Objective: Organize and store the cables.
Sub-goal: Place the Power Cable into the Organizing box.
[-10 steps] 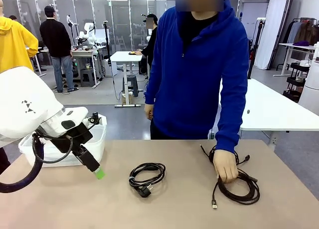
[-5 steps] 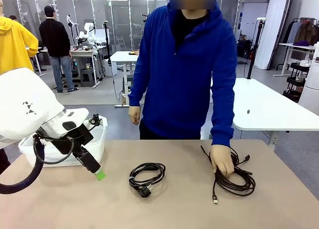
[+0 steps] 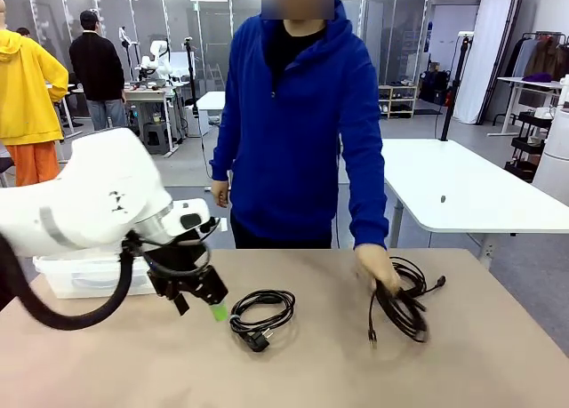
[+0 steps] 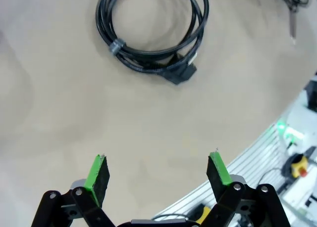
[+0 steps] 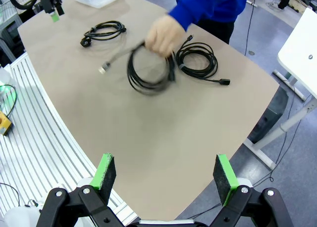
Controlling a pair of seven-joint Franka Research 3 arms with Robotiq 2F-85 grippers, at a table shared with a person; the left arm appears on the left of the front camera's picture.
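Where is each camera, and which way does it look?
Front view: between the arms, facing the blue-hooded person across the tan table; white left arm shows.
Left wrist view: on the left arm, looking down at the plugged black cable coil; open jaws show.
Right wrist view: high on the right arm, overlooking the table; open jaws show.
All three share that coil.

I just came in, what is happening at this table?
A person's hand holds one looped cable at the right end of the table, with another loop lying beside it. The left gripper hovers open near the plug-ended cable in the middle, not touching it. The right gripper hangs open, high over the table.
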